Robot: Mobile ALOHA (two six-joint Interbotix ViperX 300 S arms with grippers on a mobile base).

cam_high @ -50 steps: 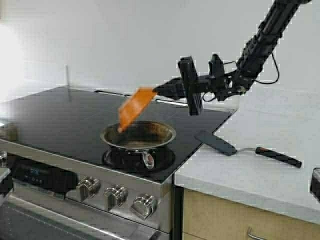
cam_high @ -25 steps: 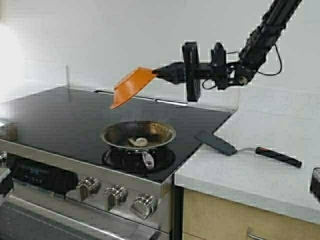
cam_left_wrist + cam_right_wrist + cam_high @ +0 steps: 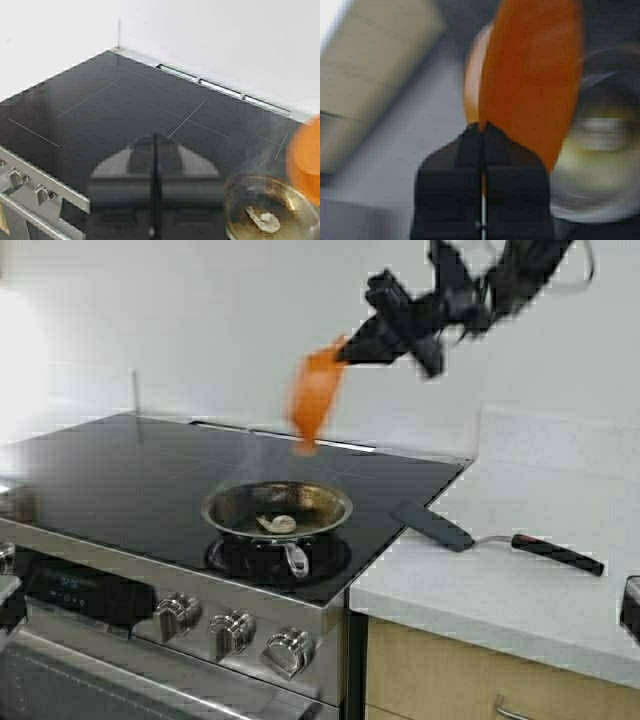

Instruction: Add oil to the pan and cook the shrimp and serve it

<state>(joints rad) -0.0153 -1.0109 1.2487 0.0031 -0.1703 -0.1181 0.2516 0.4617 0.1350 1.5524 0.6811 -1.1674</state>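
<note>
high above the stove, the right gripper (image 3: pixel 350 348) has its jaws clamped on the orange bowl (image 3: pixel 313 400), tipped edge-down. the shrimp (image 3: pixel 279 524) lies in the pan (image 3: pixel 277 510) below, toward the left gripper (image 3: pixel 154 150), whose jaws are together.

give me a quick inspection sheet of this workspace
surface: black glass cooktop, white counter
job's things: small steel pan on front burner, pale curled shrimp inside, wisps rising; no oil carafe in view
clutter: black spatula on counter
grippers: right gripper shut on tilted orange bowl, high above the stove; left gripper shut, empty, over the cooktop
cables: black cable on the right arm
surroundings: white wall, wooden cabinet
</note>
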